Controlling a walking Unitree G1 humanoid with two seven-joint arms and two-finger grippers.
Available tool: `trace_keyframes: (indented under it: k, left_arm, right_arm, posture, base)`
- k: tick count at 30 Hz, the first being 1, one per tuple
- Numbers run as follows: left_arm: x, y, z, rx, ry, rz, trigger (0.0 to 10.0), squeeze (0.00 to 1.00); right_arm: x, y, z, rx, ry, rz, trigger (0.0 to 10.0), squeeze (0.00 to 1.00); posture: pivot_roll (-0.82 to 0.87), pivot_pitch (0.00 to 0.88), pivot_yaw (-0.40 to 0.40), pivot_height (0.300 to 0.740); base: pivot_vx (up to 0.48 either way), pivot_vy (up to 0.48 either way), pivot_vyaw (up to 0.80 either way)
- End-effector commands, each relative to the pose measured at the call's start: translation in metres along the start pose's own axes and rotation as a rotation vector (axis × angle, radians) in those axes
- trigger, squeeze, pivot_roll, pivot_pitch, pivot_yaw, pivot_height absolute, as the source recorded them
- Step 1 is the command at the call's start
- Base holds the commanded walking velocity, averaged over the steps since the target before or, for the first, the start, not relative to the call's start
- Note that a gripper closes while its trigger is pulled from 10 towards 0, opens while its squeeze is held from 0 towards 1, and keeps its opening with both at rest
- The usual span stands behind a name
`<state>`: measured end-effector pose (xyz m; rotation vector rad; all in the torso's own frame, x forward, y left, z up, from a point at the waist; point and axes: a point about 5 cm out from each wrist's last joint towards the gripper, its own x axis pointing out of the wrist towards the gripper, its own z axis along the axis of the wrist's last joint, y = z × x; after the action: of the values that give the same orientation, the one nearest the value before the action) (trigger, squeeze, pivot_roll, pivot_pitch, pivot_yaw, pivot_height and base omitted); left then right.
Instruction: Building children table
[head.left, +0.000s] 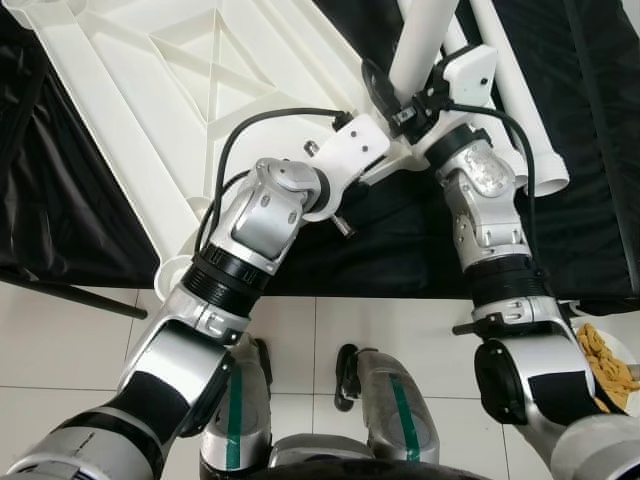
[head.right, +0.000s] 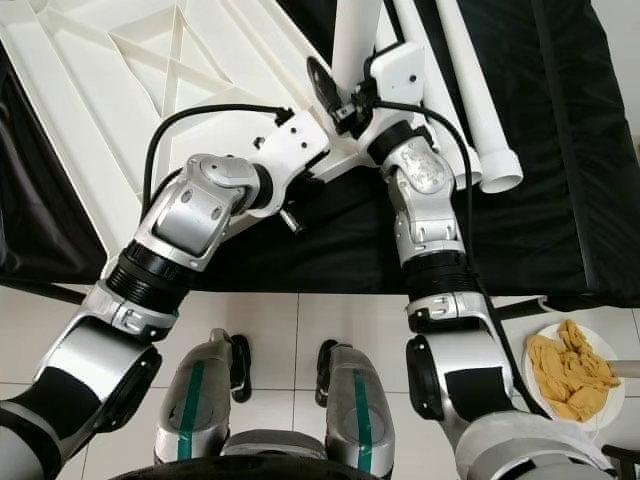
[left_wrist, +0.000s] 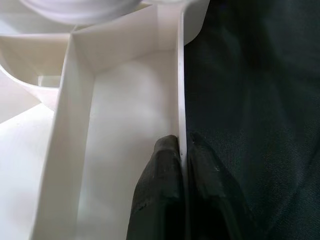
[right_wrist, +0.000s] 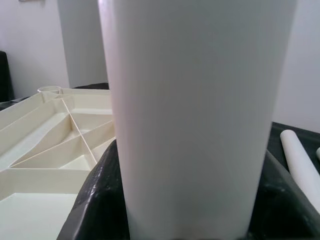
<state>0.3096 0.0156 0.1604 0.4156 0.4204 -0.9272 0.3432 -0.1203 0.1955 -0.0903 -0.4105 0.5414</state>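
The robot is working over an upturned white tabletop (head.left: 180, 90), which is lying ribbed side up on a black cloth (head.right: 560, 150). That orientation is leaving the leg sockets facing upward, which is probably why it is lying this way.

The left gripper (left_wrist: 182, 150) is pinching the tabletop's thin outer rim wall near the right-hand corner: in the left wrist view its two black fingers (left_wrist: 160, 190) are closing almost together, one on each side of the wall. This grip is likely steadying the panel so it is not sliding on the cloth while a leg is being pressed in.

The right gripper (right_wrist: 185, 220) is clasping a white table leg (head.left: 425, 45), a round tube standing roughly upright just beside that same corner. Its fingers are spreading wide around the tube, hugging both sides. Holding the leg upright suggests it is being lined up with a corner socket; whether its lower end is already seated cannot be told, since the wrists are hiding it.

Two spare legs (head.right: 470, 90) are lying on the cloth beyond that corner, to the robot's right. A plate (head.right: 535, 385) with a yellow rag (head.right: 570, 370) is sitting on the tiled floor (head.left: 60, 330), well apart from the tabletop.
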Motion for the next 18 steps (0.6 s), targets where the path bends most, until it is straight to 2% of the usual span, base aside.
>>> trace_keyframes:
  k: [1, 2, 3, 4, 7, 8, 10, 13, 14, 15, 16, 18]
  left_arm:
    - [0.001, 0.005, -0.004, -0.020, 0.012, 0.093, 10.0, 0.00]
    - [0.001, 0.006, -0.004, -0.020, 0.013, 0.095, 10.0, 0.00]
    - [0.000, 0.006, -0.005, -0.020, 0.013, 0.096, 10.0, 0.00]
    - [0.000, 0.006, -0.005, -0.020, 0.014, 0.097, 10.0, 0.00]
    - [0.000, 0.006, -0.005, -0.019, 0.014, 0.098, 10.0, 0.00]
    - [0.000, 0.007, -0.005, -0.018, 0.014, 0.100, 10.0, 0.00]
    - [0.000, 0.007, -0.006, -0.012, 0.018, 0.100, 10.0, 0.00]
    - [0.000, 0.007, -0.006, -0.011, 0.020, 0.100, 10.0, 0.00]
    - [-0.001, 0.008, -0.008, -0.006, 0.024, 0.101, 10.0, 0.00]
    - [-0.002, 0.009, -0.009, -0.003, 0.026, 0.103, 10.0, 0.00]
    - [-0.002, 0.009, -0.009, -0.003, 0.026, 0.103, 10.0, 0.00]
    - [-0.003, 0.011, -0.012, 0.000, 0.030, 0.105, 10.0, 0.00]
  right_arm:
    - [-0.001, -0.008, 0.003, 0.072, -0.012, -0.042, 0.0, 0.00]
    - [-0.001, -0.012, 0.004, 0.120, -0.004, -0.078, 3.3, 0.00]
    - [0.000, -0.015, 0.004, 0.149, 0.003, -0.102, 3.3, 0.00]
    - [0.000, -0.019, 0.002, 0.174, 0.014, -0.132, 10.0, 0.00]
    - [0.001, -0.021, 0.001, 0.184, 0.022, -0.148, 10.0, 0.00]
    - [0.001, -0.027, -0.005, 0.207, 0.067, -0.213, 10.0, 0.00]
    - [0.001, -0.029, -0.007, 0.252, 0.089, -0.253, 10.0, 0.00]
    - [0.001, -0.030, -0.008, 0.263, 0.090, -0.258, 10.0, 0.00]
    - [0.000, -0.038, -0.013, 0.326, 0.135, -0.363, 10.0, 0.00]
    - [-0.003, -0.042, -0.017, 0.382, 0.162, -0.414, 10.0, 0.00]
    - [-0.003, -0.042, -0.017, 0.382, 0.162, -0.414, 10.0, 0.00]
    - [-0.007, -0.046, -0.021, 0.478, 0.177, -0.460, 10.0, 0.00]
  posture:
    - [0.07, 0.099, 0.000, 0.740]
    - [0.07, 0.100, -0.002, 0.740]
    - [0.07, 0.101, -0.002, 0.740]
    - [0.07, 0.101, -0.002, 0.740]
    - [0.07, 0.102, -0.001, 0.740]
    - [0.07, 0.102, -0.001, 0.740]
    - [0.07, 0.103, -0.002, 0.740]
    - [0.07, 0.103, -0.002, 0.740]
    - [0.07, 0.104, -0.005, 0.740]
    - [0.08, 0.105, -0.007, 0.740]
    - [0.08, 0.105, -0.007, 0.740]
    - [0.08, 0.104, -0.008, 0.740]
  base:
    - [0.000, 0.000, 0.00]
    - [0.000, 0.000, 0.00]
    - [0.000, 0.000, 0.00]
    - [0.000, 0.000, 0.00]
    - [0.000, 0.000, 0.00]
    - [0.000, 0.000, 0.00]
    - [0.000, 0.000, 0.00]
    - [0.000, 0.000, 0.00]
    - [0.000, 0.000, 0.00]
    - [0.000, 0.000, 0.00]
    - [0.000, 0.000, 0.00]
    - [0.000, 0.000, 0.00]
